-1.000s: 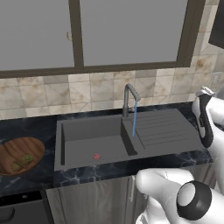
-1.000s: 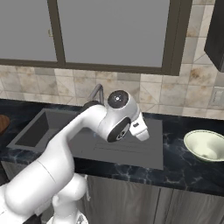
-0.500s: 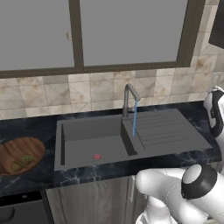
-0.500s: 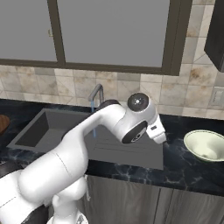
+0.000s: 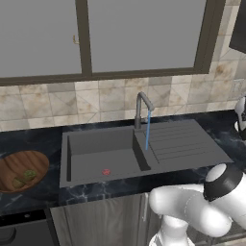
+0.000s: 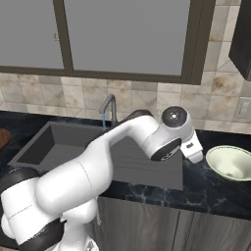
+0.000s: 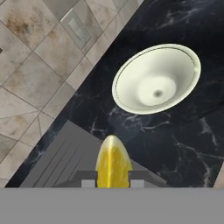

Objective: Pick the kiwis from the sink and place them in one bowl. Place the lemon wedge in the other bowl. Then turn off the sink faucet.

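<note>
1. Carrying the lemon wedge (image 7: 113,162), the gripper (image 7: 113,177) has its two fingers closed on the slice's sides, so the yellow crescent stands out between the tips and points ahead.
2. Ahead of the fingertips and a little to the right in the hand view lies the other bowl (image 7: 155,79), pale and empty, on the black counter (image 7: 183,140); the wedge is not yet over it.
3. Just beneath the fingers runs the ribbed drainboard edge of the sink (image 7: 65,159).
4. Far off to the arm's left, the wooden bowl (image 5: 21,169) already holds both kiwis (image 5: 25,178), so this wedge looks like the last fruit to place.
5. The sink faucet (image 5: 142,108) runs a thin blue stream; turning it off remains.
6. As a judgement, the wedge is light, soft and wet-skinned: likely to slip or squash under hard pressure, so a mid-body hold across its flat cut faces seems the safest.
7. A small red thing (image 5: 106,171) lies on the basin floor.
</note>
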